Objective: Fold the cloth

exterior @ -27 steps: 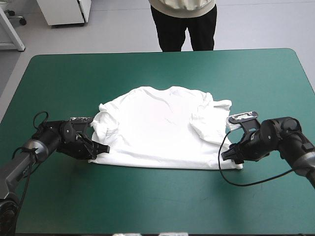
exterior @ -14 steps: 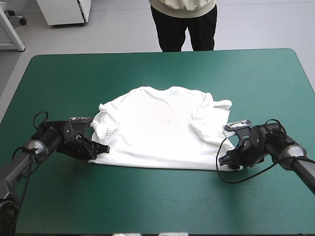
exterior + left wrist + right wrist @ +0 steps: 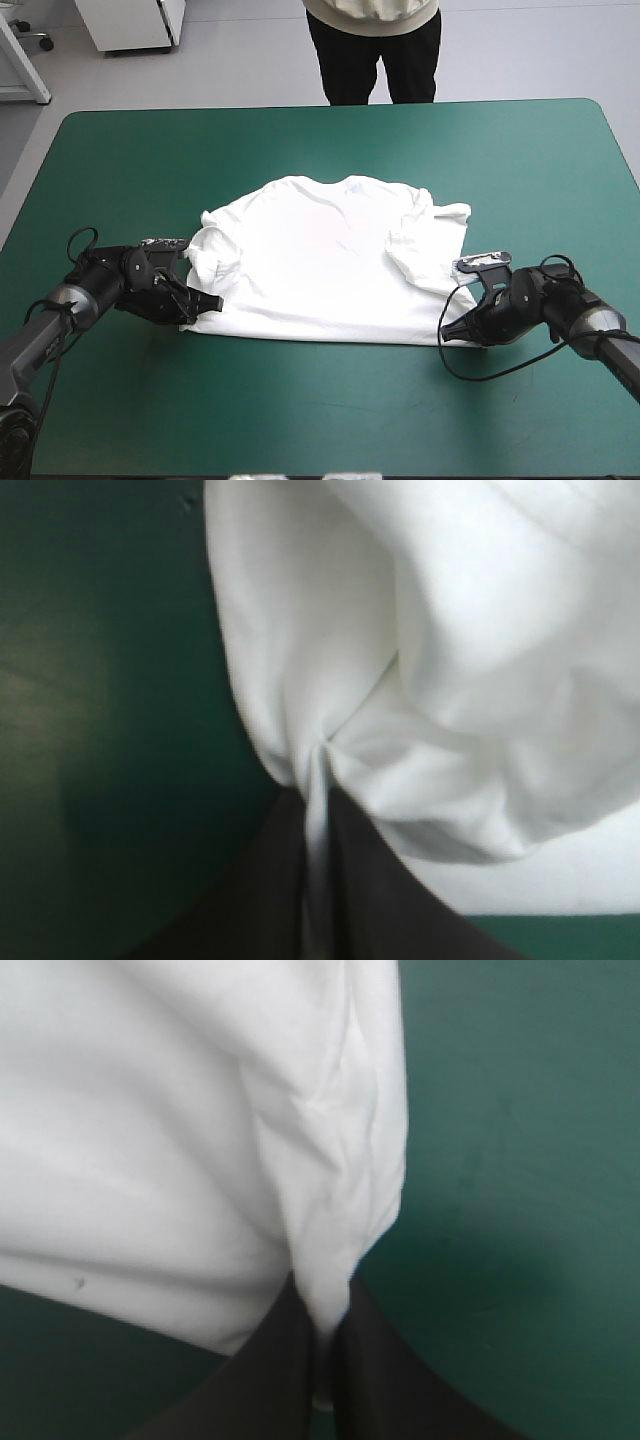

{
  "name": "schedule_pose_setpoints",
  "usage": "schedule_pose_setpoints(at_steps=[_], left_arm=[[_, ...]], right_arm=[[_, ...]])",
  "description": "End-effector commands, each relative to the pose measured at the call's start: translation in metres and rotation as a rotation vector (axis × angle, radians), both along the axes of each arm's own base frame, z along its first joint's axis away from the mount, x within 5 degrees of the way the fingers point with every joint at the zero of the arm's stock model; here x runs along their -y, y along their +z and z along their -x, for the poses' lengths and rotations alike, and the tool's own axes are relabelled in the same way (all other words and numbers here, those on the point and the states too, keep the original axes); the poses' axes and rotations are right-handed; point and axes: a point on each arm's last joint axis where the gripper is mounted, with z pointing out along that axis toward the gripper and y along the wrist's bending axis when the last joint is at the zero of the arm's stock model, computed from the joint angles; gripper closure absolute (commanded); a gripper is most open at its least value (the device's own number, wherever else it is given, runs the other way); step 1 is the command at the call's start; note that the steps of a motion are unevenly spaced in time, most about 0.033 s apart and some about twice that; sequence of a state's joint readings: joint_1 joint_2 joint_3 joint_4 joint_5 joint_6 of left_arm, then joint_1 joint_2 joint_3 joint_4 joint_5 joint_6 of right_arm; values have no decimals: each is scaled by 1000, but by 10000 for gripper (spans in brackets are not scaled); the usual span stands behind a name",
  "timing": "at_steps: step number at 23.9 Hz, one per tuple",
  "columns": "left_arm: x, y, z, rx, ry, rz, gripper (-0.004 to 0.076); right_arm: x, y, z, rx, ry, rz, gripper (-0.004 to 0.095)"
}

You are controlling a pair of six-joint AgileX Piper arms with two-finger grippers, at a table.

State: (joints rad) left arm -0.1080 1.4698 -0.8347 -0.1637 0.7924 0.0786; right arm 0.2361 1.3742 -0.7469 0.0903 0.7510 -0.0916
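The bench fills most of the high view, its far edge near the top and its far corners rounded. Its teal-green cover lies smooth, with faint scuffs in the right wrist view and a dull sheen in the left.

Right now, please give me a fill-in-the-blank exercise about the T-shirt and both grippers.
The T-shirt lies spread on the ____ cover.
The left gripper is ____ on the T-shirt's near left corner.
The right gripper holds its near ____ corner.
Its collar points toward the table's ____ edge.
Missing words: teal-green; shut; right; far.
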Motion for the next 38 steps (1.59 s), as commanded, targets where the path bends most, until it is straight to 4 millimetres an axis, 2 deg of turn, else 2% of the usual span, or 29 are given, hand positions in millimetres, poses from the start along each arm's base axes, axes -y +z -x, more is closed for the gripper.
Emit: schedule_pose_setpoints(at_steps=[1, 7, 10, 14, 17, 18, 22, 25, 32, 38], left_arm=[[-6, 11, 6, 45, -41, -62, 733], [-8, 43, 32, 70, -52, -56, 733], [-10, 66, 50, 149, -55, -53, 733], [-10, 84, 49, 214, -55, -54, 733], [-10, 97, 33, 271, -50, -64, 733], [-9, 102, 26, 286, -50, -66, 733], [-6, 118, -6, 360, -43, -60, 733], [-4, 122, -30, 378, -37, -57, 733], [2, 106, -84, 373, -33, -57, 733], [4, 87, -111, 413, 5, -46, 733]], right_arm=[[5, 13, 5, 38, 12, 17, 921], [10, 45, 32, 98, -4, -10, 921], [11, 63, 47, 152, -14, -62, 921], [6, 93, 41, 255, -9, -119, 921], [3, 118, 21, 329, 2, -117, 922], [1, 120, 12, 335, 6, -116, 925], [-6, 122, -24, 364, 14, -114, 925], [-5, 119, -48, 367, -4, -127, 925], [9, 116, -95, 382, -29, -216, 925], [16, 105, -126, 374, -42, -258, 925]])
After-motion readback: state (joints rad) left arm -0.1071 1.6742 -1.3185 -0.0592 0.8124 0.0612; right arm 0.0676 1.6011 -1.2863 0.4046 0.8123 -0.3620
